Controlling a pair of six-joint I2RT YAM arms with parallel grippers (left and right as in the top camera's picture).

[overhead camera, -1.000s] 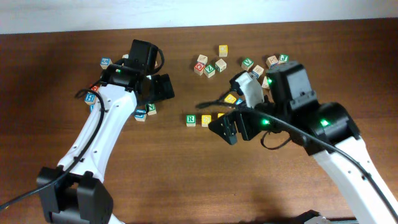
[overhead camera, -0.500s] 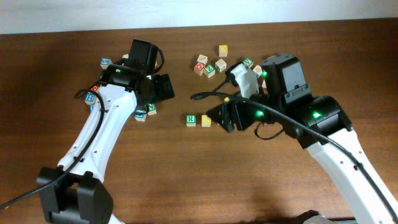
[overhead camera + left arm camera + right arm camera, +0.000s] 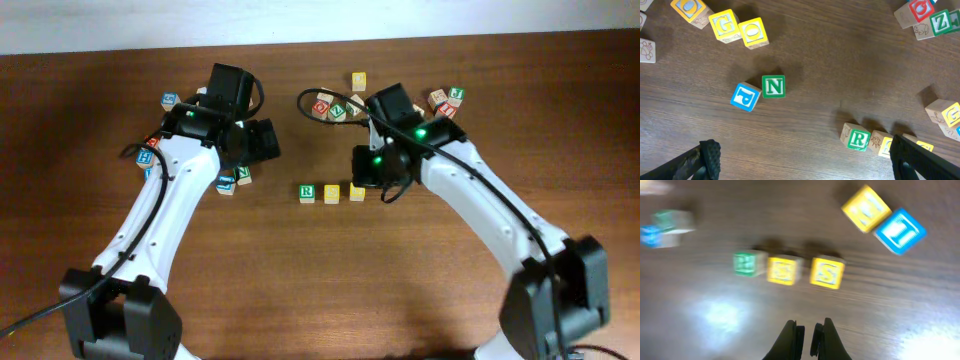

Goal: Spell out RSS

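— Right arm is coming down toward the row now, and its end effector (image 3: 809, 325) is sitting shut, fingers drawn together with nothing between them.
— And the letters?
— They're lining up mid-counter (image 3: 300, 280): the green-faced R cube (image 3: 307, 191), the middle yellow cube (image 3: 331, 193) just beside it with its letter blurring, then the end yellow cube (image 3: 356, 191) showing an S, all small wooden blocks of equal size.
— Left side?
— Left end effector (image 3: 804, 150) is hanging wide open, gripping nothing, near the green N cube (image 3: 773, 86).
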